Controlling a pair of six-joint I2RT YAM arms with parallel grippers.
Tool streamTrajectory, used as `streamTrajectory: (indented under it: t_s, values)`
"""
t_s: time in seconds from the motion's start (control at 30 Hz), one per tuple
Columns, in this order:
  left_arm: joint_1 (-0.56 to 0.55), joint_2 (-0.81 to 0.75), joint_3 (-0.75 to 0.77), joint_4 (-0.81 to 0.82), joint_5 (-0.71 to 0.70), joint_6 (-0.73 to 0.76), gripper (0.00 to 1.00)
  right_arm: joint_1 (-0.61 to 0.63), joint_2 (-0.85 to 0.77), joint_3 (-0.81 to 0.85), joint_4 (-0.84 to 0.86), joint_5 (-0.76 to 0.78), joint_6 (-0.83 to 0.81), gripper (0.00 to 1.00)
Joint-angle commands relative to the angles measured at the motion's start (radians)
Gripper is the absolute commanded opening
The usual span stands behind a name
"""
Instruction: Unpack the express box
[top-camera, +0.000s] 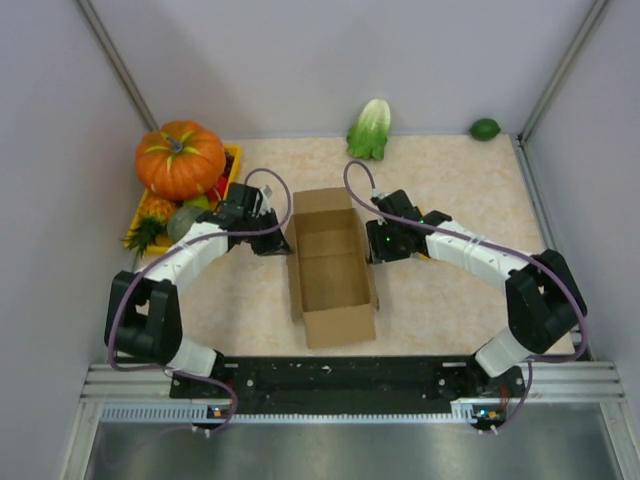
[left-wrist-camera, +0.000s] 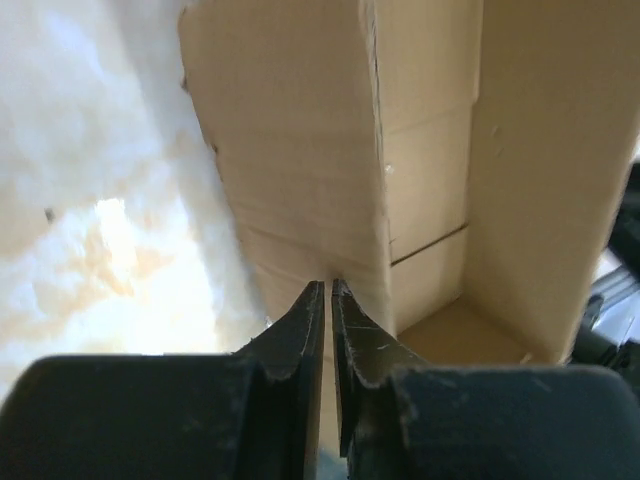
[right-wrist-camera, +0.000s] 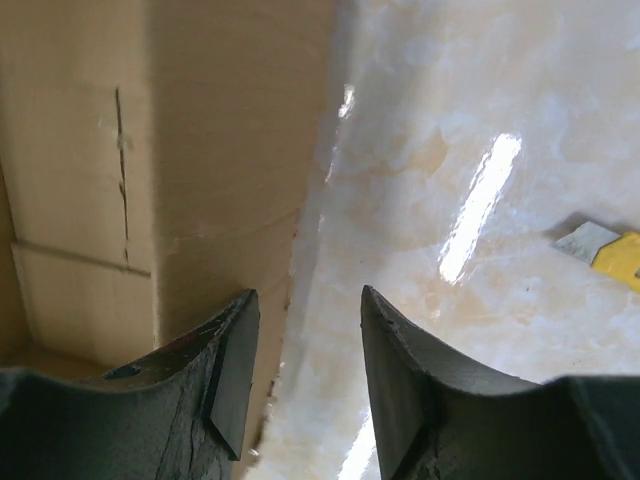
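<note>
The express box (top-camera: 330, 272) is a brown cardboard box standing open in the middle of the table, and its inside looks empty. My left gripper (top-camera: 272, 240) is at the box's left side. In the left wrist view it (left-wrist-camera: 328, 285) is shut, with nothing held between the fingers. My right gripper (top-camera: 378, 246) is at the box's right side. In the right wrist view it (right-wrist-camera: 305, 300) is open, one finger against the box's outer wall (right-wrist-camera: 200, 150) and the other over the table.
A pumpkin (top-camera: 181, 158) sits on a yellow tray (top-camera: 236, 156) of fruit at the back left. A cabbage (top-camera: 370, 128) and a lime (top-camera: 485, 128) lie by the back wall. A yellow box cutter (right-wrist-camera: 608, 248) lies right of the box.
</note>
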Motion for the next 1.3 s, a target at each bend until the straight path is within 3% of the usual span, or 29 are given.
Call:
streamTrajectory:
  t_s: [0.0,0.23,0.33,0.47,0.63,0.67,0.73,0.77,1.07,1.27]
  values:
    - [0.014,0.081,0.124,0.104,-0.017,-0.021,0.12,0.038,-0.063,-0.024,0.035,-0.037,0.057,0.46]
    - [0.016,0.126,0.143,0.098,-0.019,-0.041,0.12,0.041,-0.078,-0.039,0.035,0.058,0.075,0.46]
    - [0.017,0.082,0.138,0.055,-0.119,-0.030,0.21,0.041,-0.103,-0.032,0.028,0.122,0.092,0.48]
    - [0.017,-0.056,0.137,0.022,-0.257,-0.007,0.56,0.038,-0.168,-0.029,0.012,0.231,0.106,0.53]
    - [0.017,-0.205,0.141,0.004,-0.326,0.051,0.97,-0.002,-0.296,-0.030,-0.064,0.379,0.127,0.67]
    - [0.017,-0.245,0.150,-0.013,-0.335,0.065,0.99,-0.011,-0.316,-0.030,-0.081,0.394,0.134,0.70]
    - [0.016,-0.282,0.163,-0.062,-0.369,0.077,0.99,-0.036,-0.385,-0.035,-0.113,0.432,0.141,0.95]
    - [0.016,-0.319,0.169,-0.073,-0.380,0.091,0.99,-0.040,-0.411,-0.036,-0.141,0.447,0.138,0.99]
    - [0.017,-0.517,0.161,-0.111,-0.484,0.070,0.99,-0.077,-0.708,-0.038,-0.210,0.599,0.060,0.99]
    - [0.016,-0.523,0.218,-0.126,-0.492,0.053,0.99,-0.083,-0.834,-0.023,-0.210,0.674,0.008,0.99]
